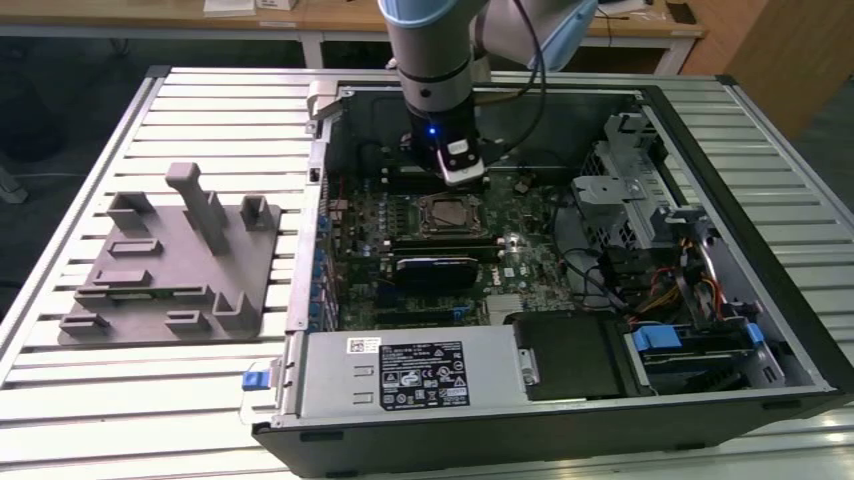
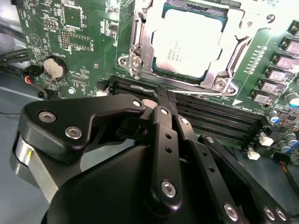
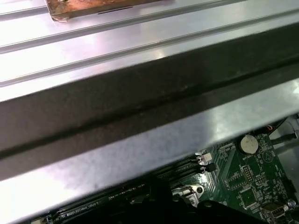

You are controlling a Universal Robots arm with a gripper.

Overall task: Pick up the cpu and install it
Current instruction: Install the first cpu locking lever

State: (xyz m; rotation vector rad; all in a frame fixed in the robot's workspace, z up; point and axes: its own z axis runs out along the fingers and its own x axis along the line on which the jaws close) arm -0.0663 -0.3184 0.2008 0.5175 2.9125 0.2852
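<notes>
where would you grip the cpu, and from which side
By two opposite edges, from straight above. The cpu lies flat in its socket, only its silver top exposed, with the metal frame close around it, so a sideways approach looks blocked.

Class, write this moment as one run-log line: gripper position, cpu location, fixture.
gripper: shut, empty, above motherboard | cpu: seated in socket | grey fixture: on table beside case, untouched
</notes>
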